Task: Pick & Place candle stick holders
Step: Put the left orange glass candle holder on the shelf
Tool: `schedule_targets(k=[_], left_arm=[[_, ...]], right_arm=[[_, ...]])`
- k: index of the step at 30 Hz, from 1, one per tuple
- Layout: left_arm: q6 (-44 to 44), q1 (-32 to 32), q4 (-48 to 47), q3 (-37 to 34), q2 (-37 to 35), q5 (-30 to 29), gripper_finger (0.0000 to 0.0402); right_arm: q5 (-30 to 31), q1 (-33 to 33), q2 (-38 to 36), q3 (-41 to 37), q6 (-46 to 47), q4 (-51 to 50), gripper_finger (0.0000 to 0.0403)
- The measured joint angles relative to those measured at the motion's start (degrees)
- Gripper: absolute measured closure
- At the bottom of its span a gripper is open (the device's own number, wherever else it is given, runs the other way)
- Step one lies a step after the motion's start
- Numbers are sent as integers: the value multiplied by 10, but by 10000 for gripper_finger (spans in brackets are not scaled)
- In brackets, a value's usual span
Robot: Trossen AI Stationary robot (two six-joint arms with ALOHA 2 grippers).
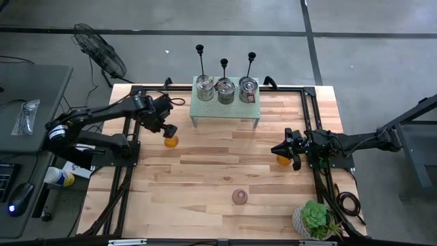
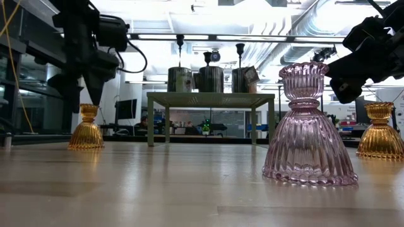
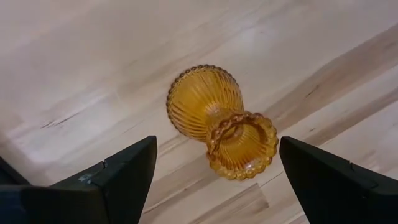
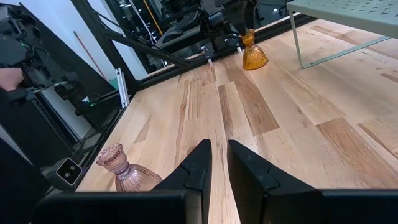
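Three thin black candlesticks (image 1: 224, 65) rise at the tins (image 1: 224, 89) on a small green shelf (image 1: 225, 109) at the far edge; whether they stand in or behind the tins I cannot tell. An amber glass candle holder (image 3: 214, 118) stands upright on its wide base at the table's left. My left gripper (image 3: 217, 146) hangs open just above it, one finger on either side, touching nothing. A second amber holder (image 2: 380, 132) stands at the right, beside and below my right gripper (image 1: 276, 149), which is shut and empty. A pink glass holder (image 2: 307, 126) stands near the front edge.
A potted succulent (image 1: 314, 219) sits at the near right corner. Black frame rails (image 1: 314, 123) run along the table's sides. A fan (image 1: 102, 51) stands on the floor beyond the far left corner. Bare wood lies in the table's middle (image 1: 225, 157).
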Motion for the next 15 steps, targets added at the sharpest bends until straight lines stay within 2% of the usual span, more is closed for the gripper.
schedule_targets(k=[9,15], left_arm=[[-21,-28,38,1,24,6,68],[-28,-53,25,1,47,-27,68]], right_arm=[[0,0,0,0,0,0,359],[0,0,0,0,0,0,359]])
